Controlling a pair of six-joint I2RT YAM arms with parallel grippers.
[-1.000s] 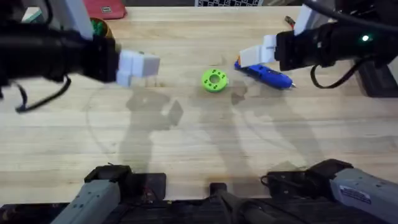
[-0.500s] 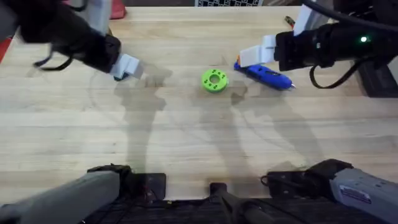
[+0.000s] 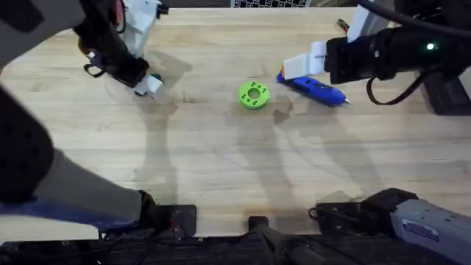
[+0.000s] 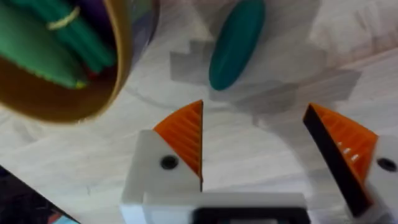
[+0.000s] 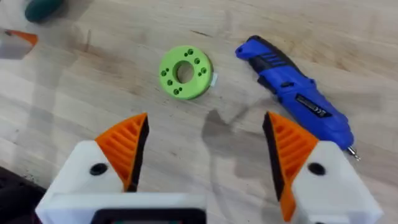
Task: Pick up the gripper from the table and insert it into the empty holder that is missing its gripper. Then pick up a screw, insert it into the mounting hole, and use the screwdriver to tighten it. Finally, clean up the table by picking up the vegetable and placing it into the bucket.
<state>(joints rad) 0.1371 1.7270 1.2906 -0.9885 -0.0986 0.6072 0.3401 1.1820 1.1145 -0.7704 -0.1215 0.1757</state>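
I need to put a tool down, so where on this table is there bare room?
The wide wooden stretch of the table nearer the arm bases than the green disc is bare. It is crowded by the screwdriver under the right gripper, and by the vegetable beside the bucket.

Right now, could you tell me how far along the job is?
The screwdriver lies on the table, set down beside the green disc, so the screw step looks finished. In hand is cleanup: the left gripper, jaws open, hovers near the vegetable beside the bucket. Left: grasp it and drop it in.
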